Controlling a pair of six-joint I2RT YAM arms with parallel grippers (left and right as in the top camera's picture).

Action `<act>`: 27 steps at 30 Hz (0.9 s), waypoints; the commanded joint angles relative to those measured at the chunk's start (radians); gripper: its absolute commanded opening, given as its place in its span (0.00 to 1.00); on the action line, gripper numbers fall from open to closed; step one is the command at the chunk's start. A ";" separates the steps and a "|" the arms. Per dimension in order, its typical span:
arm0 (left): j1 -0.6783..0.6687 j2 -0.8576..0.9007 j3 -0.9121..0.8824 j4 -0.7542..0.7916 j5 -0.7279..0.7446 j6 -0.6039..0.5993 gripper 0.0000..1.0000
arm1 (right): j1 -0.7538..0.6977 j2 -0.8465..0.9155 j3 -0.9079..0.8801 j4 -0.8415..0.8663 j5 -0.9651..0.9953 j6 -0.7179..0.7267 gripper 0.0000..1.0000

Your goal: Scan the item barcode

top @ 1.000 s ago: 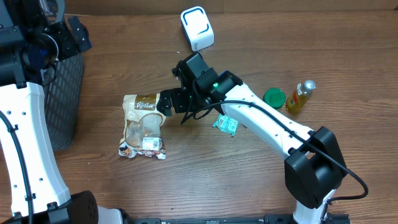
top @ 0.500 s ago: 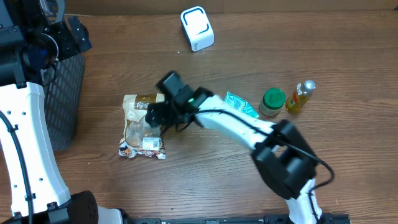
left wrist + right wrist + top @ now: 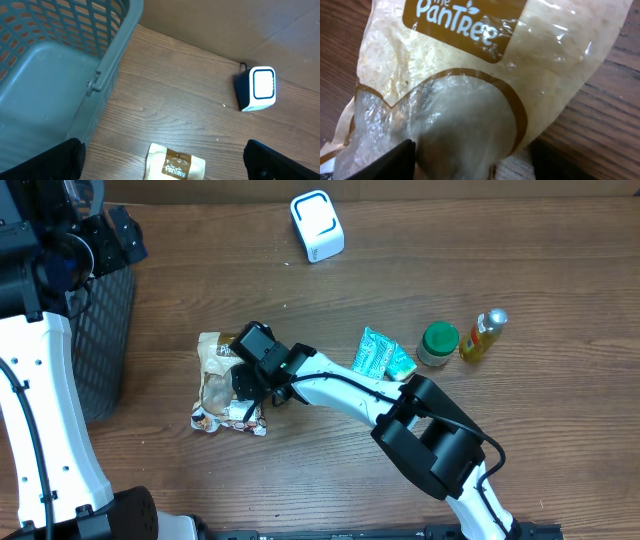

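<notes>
The item is a tan and clear snack bag (image 3: 215, 390) marked "PanTree", lying flat left of centre, with a white label (image 3: 240, 412) near its lower end. My right gripper (image 3: 246, 383) is down on the bag's right half. In the right wrist view the bag (image 3: 460, 75) fills the frame and the right gripper (image 3: 475, 157) straddles it. One finger (image 3: 395, 160) touches the bag, and wood shows before the other. The white scanner (image 3: 317, 225) stands at the back. My left gripper (image 3: 162, 167) hangs open high above the basket.
A grey mesh basket (image 3: 105, 330) stands at the left edge, also seen from the left wrist as a basket wall (image 3: 107, 65). A green packet (image 3: 382, 355), a green-lidded jar (image 3: 438, 343) and a small yellow bottle (image 3: 480, 335) lie to the right. The scanner (image 3: 257, 89) sits beyond the bag.
My right arm has swung left and dropped onto the snack bag, its jaws narrowing around it. The green packet now lies uncovered, further up and right. The left arm has not moved.
</notes>
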 commanded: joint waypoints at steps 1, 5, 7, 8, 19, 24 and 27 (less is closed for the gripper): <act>-0.002 0.003 0.025 0.002 0.006 0.016 1.00 | 0.006 0.056 -0.005 -0.029 0.068 -0.003 0.61; -0.002 0.003 0.025 0.002 0.006 0.016 1.00 | 0.005 0.056 -0.005 -0.098 0.191 0.008 0.53; -0.002 0.003 0.025 0.002 0.006 0.016 1.00 | 0.003 0.055 -0.005 -0.122 0.218 0.007 0.53; -0.002 0.003 0.025 0.001 0.006 0.016 1.00 | 0.002 0.055 -0.004 -0.133 0.230 0.008 0.53; -0.002 0.003 0.025 0.001 0.006 0.016 1.00 | -0.057 -0.028 -0.003 -0.268 0.243 0.085 0.53; -0.002 0.003 0.025 0.001 0.006 0.016 1.00 | -0.132 -0.075 -0.003 -0.319 0.226 0.073 0.54; -0.002 0.003 0.025 0.001 0.006 0.016 1.00 | -0.171 -0.100 -0.003 -0.318 0.152 0.006 0.54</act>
